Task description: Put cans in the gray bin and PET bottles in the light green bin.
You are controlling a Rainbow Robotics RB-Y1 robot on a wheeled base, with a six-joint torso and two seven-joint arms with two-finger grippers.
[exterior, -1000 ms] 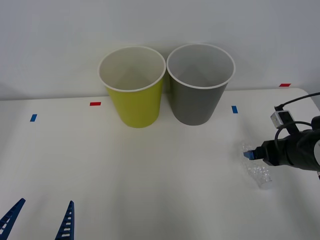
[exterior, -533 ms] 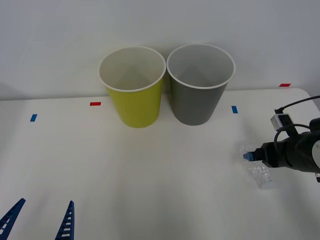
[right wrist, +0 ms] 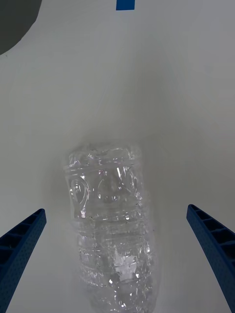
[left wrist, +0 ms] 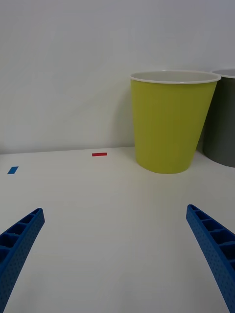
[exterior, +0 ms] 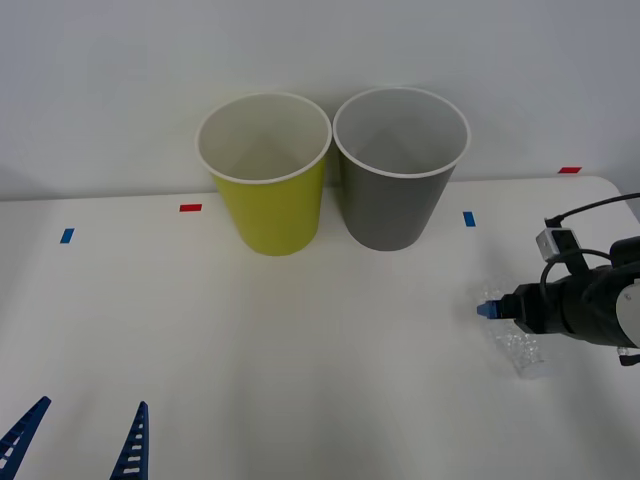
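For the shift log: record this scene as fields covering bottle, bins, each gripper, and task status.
bottle: PET bottle lying on the table, right side
right gripper: open, fingers either side of the bottle, not gripping
left gripper: open, idle at near left
light green bin: upright, beside gray bin
gray bin: upright, on the right
status: bottle not yet binned

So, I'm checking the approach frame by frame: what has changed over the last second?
The right gripper has crept leftward along the small clear plastic bottle lying on the white table; its blue fingers remain open either side of it, nothing grasped. The bottle, the yellow-green bin, the dark gray bin and the parked left gripper stayed put.
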